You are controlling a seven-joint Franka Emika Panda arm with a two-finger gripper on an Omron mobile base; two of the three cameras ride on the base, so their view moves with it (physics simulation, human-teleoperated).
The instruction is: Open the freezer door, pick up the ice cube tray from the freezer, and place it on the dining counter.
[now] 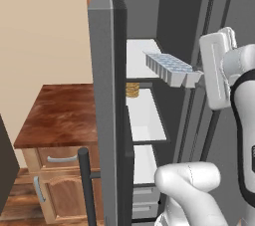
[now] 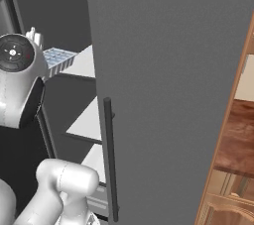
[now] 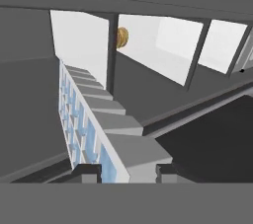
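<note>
The freezer door (image 1: 102, 70) stands open, edge-on to me, with its dark bar handle (image 1: 84, 185) low down. Inside the freezer (image 1: 174, 21) are white shelves (image 1: 144, 115). The ice cube tray (image 1: 168, 67), white with pale-blue cubes, hangs tilted just in front of the top shelf. My gripper (image 1: 193, 78) is shut on its near end. From the hand view the tray (image 3: 94, 119) runs away from the gripper (image 3: 126, 171), one fingertip on each side of it. The tray (image 2: 59, 58) also pokes out beside my hand in the right base view. The dining counter is out of view.
A stack of round golden-brown food (image 1: 132, 89) sits on the middle shelf. A small wood-topped cabinet (image 1: 60, 115) stands left of the open door. The plain grey door (image 2: 168, 95) with a dark handle is shut on the right, with wood cabinetry (image 2: 238, 140) beyond it.
</note>
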